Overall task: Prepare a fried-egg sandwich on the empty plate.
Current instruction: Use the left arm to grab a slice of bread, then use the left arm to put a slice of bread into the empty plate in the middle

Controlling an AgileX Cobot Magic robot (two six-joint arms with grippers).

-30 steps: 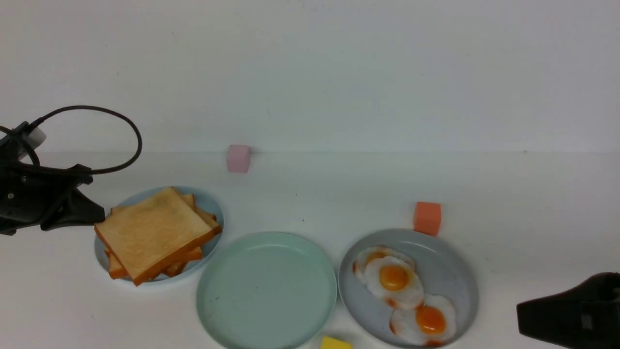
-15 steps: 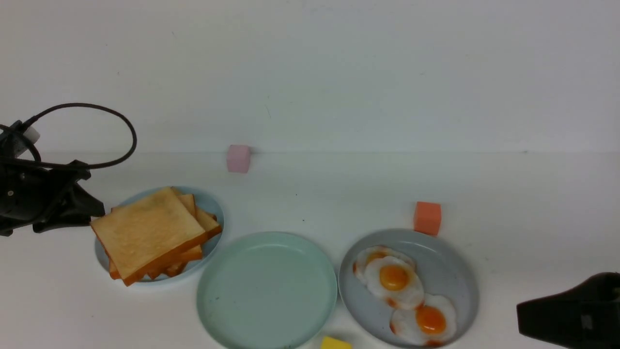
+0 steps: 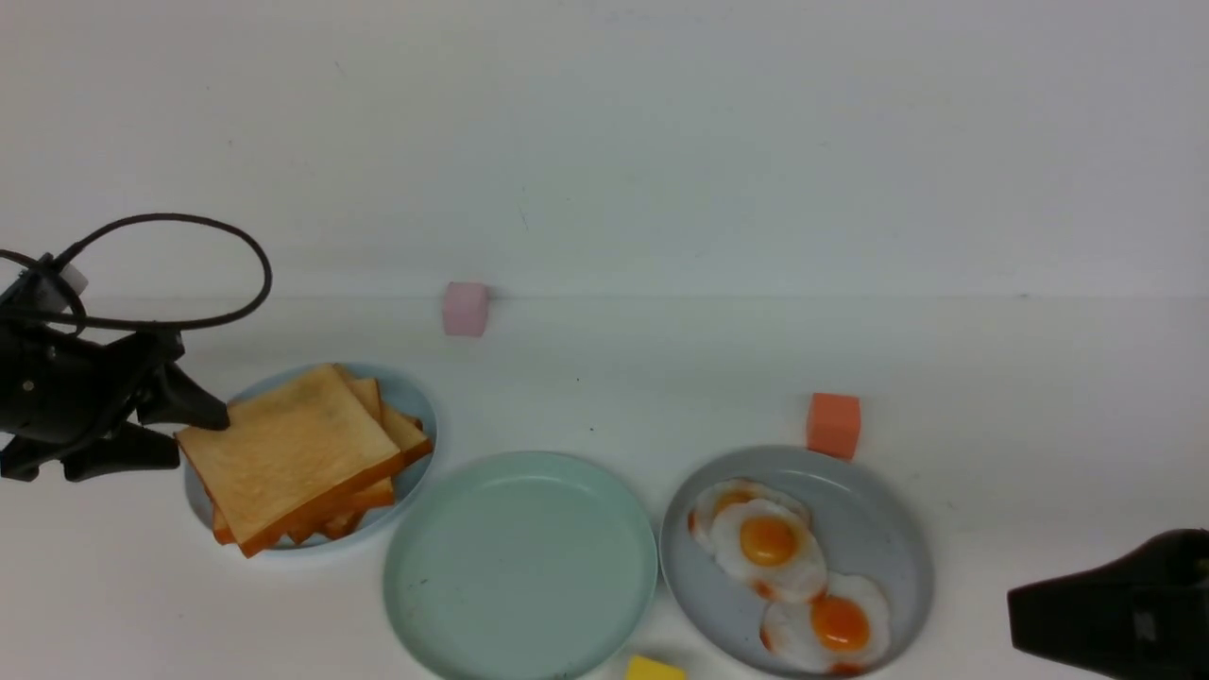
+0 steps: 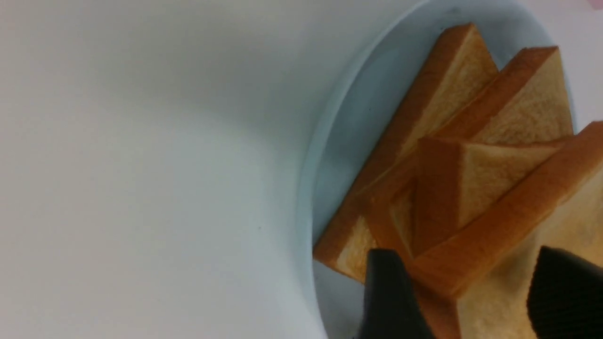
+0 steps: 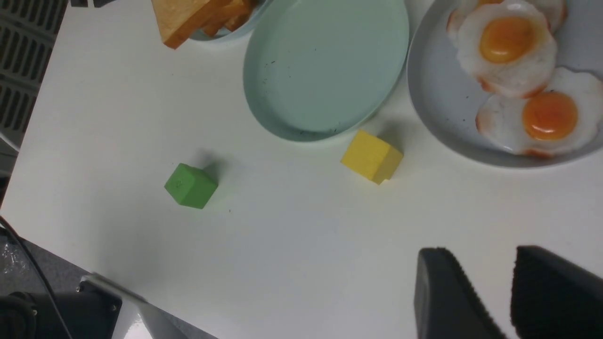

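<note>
The empty plate (image 3: 519,567) sits bare on the tabletop (image 3: 992,378), with the toast pile (image 3: 401,436) at its ten o'clock. The left fingers (image 3: 200,414) stand parted astride a corner of the top slice (image 3: 283,453). The right fingers (image 5: 447,292) are parted and empty. The toast looks light and stiff, so pinch its crust edge.

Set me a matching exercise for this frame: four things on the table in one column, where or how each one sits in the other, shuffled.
Things
1. toast pile
2. fried eggs
3. mint-green plate
4. pink cube

Places or states
A. stands alone, behind all three plates
B. on the grey-blue plate
C. empty, between the other two plates
D. on the pale blue plate

Pairs: 1-D, 2-B, 3-C, 4-A
</note>
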